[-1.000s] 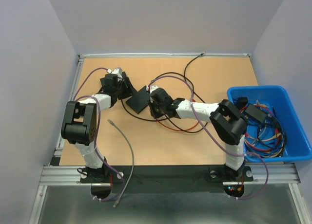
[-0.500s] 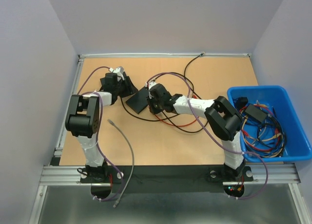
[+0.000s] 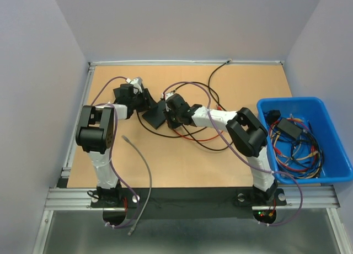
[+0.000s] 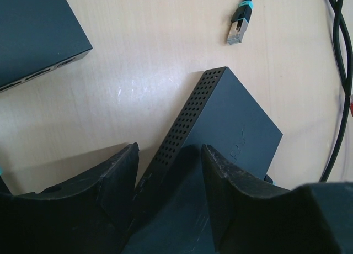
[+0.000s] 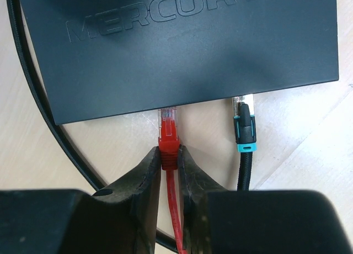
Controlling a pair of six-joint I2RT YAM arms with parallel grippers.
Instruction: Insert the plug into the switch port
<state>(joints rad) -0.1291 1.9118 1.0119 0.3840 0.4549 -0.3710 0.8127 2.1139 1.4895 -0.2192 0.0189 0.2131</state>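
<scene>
Plug (image 5: 168,133), red, clamped in right hand (image 5: 169,154), tip at switch (image 5: 193,49) port mouth, seemingly not seated: insertion step. Left hand (image 4: 168,154) straddles switch; whether clamped, cannot tell. Next: straight push, switch braced.

The light wooden surface (image 3: 182,165) carries a black switch (image 3: 156,115) near its middle, lying flat, with a second black box (image 4: 33,33) close by. Black cables (image 3: 216,70) and a red cable (image 3: 201,139) loop across it just right of the switch. A loose teal-banded plug (image 4: 240,30) lies beside the switch. A grey cable (image 3: 144,165) trails off the near edge, and a blue bin (image 3: 292,100) sits at the right edge.
</scene>
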